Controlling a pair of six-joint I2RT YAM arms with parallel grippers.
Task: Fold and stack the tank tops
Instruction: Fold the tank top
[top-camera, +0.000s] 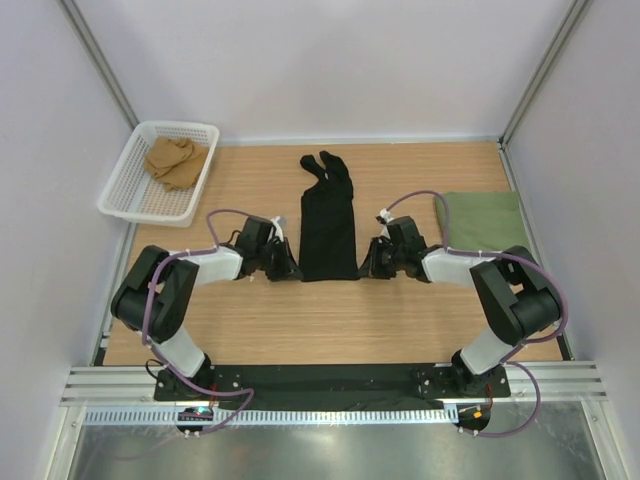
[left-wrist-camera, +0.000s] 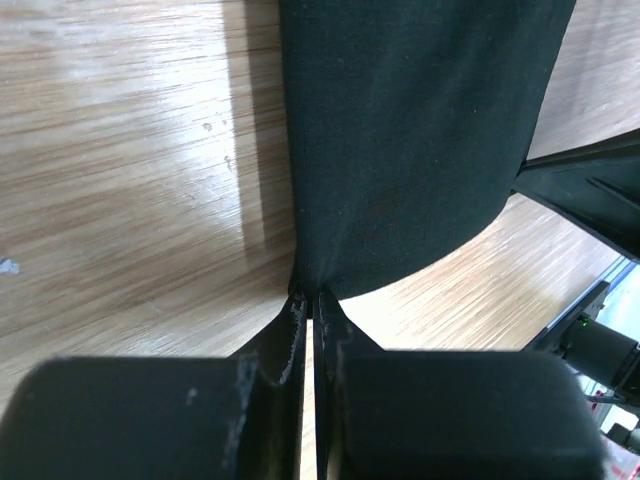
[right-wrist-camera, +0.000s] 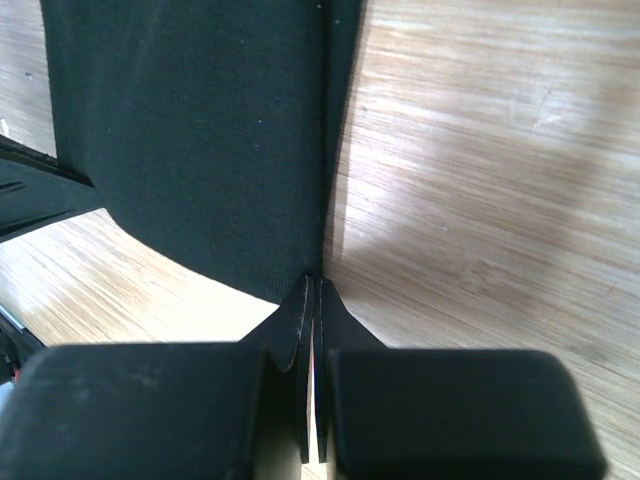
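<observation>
Left fingers (left-wrist-camera: 278, 345) and right fingers (right-wrist-camera: 345, 330) pinch near corners of the black tank top (top-camera: 328, 225), tips hidden overhead.

The wooden table (top-camera: 250, 320) carries the black tank top (top-camera: 328, 225), laid lengthwise; the folded olive green tank top (top-camera: 482, 220) lies right of it; the white mesh basket (top-camera: 165, 203) stands far left of it.

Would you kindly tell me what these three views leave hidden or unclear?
- Green tank top: top view, the right arm covers its near edge.
- Black tank top: both wrist views cut off its far end at the frame's top.
- Tan cloth in the basket: top view, too small to identify.
</observation>
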